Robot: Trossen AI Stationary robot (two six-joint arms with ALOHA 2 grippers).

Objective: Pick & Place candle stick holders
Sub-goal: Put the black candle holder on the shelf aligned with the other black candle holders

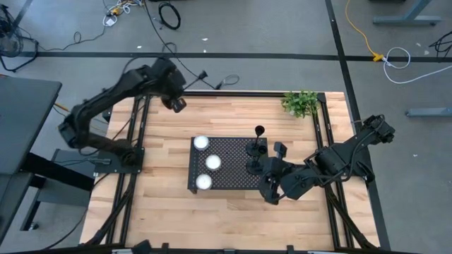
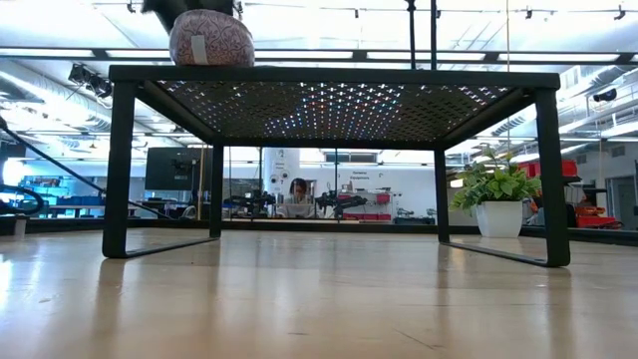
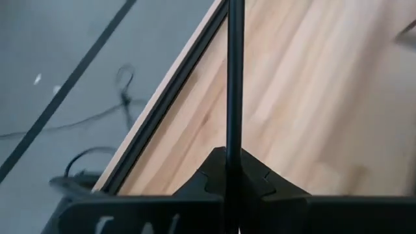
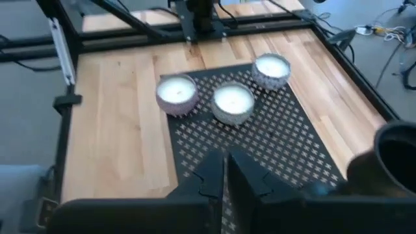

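Candle stick holders (image 1: pixel 255 152) stand together on the black perforated tray (image 1: pixel 229 164), at the tray's end that faces the right arm. The high view shows at least two round bases there and one thin stem with a small cup top (image 1: pixel 259 130) leaning out over the tray's far edge; the exact count cannot be told, since the right arm covers part of that end.

At the tray's opposite end sit three white candles (image 1: pixel 205 161) in small patterned pots, in a row across the tray. The right wrist view shows the same three (image 4: pixel 225 95) grouped on the perforated surface.

Right hand (image 1: pixel 271 189) hovers at the tray's near corner on the holders' side, its fingers (image 4: pixel 221 179) pressed together with nothing between them. A dark rounded cup (image 4: pixel 395 153) shows close beside it in the right wrist view.

Left hand (image 1: pixel 176 104) is well away from the tray, above the worktop (image 1: pixel 169 204) near its far edge. Its fingers (image 3: pixel 260 182) are closed on a thin black rod (image 3: pixel 234 78) that runs straight out from between them; what the rod belongs to cannot be told from that view.

A small potted plant (image 1: pixel 301 102) stands on the worktop beyond the tray's far corner on the right arm's side. The low view looks under the tray, which stands raised on four legs (image 2: pixel 120 170), with one candle pot (image 2: pixel 211 38) visible on top.
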